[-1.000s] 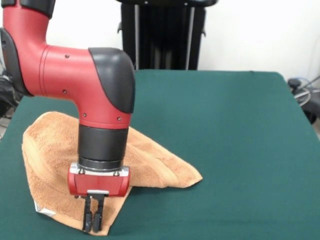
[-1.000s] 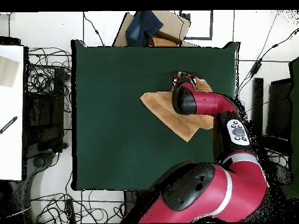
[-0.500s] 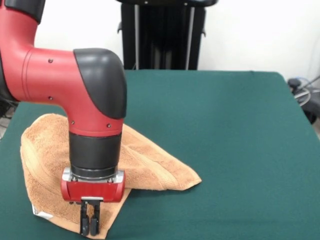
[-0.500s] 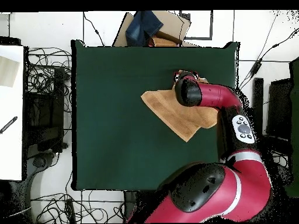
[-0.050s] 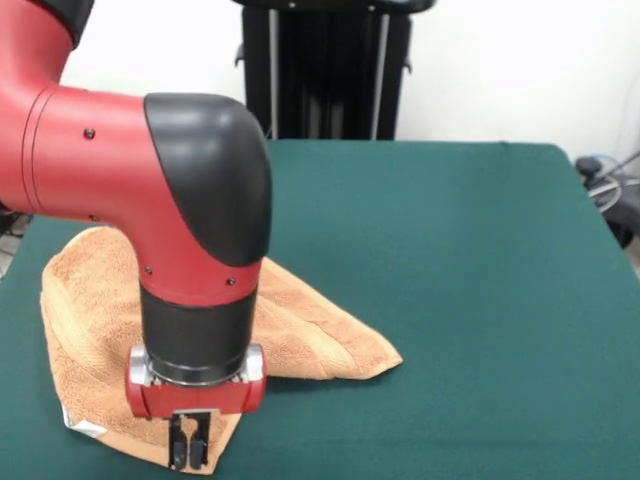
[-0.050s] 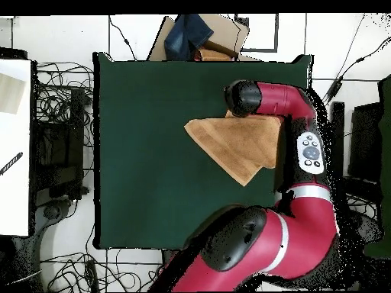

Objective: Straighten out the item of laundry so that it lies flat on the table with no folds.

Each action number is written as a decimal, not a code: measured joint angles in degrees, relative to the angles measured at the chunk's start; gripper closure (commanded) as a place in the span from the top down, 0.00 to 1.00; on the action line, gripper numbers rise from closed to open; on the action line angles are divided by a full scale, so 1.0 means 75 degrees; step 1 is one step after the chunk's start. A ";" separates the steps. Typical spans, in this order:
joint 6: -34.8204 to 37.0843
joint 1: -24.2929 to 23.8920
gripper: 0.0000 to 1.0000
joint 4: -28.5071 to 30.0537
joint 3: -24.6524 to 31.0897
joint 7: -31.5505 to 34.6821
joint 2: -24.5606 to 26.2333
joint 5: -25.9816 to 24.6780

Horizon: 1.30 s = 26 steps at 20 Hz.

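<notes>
Nearest the front camera, the gripper (image 5: 189, 452) has risen slightly over the last second and shifted toward the towel's near corner. Its fingers are drawn close together on the fabric at the 6 o'clock corner, but the towel stays put as the gripper rises, so it is judged closed without holding the towel. The towel is not yet grasped; unfolding has not begun.

The towel (image 5: 300, 330) lies folded into a triangle at the table's (image 5: 480, 300) 8 o'clock area, one point toward 3 o'clock.

A small white label (image 5: 82, 424) shows at the towel's 7 o'clock edge; no writing is legible.
</notes>
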 measured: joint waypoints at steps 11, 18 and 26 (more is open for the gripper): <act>0.2805 0.0645 0.00 -0.2807 0.0518 -0.1116 0.0396 -0.0069; 0.3480 0.0700 1.00 -0.3361 0.0551 -0.1215 0.0162 -0.0066; 0.3010 0.0633 1.00 -0.2878 0.0505 -0.1215 -0.0324 0.0190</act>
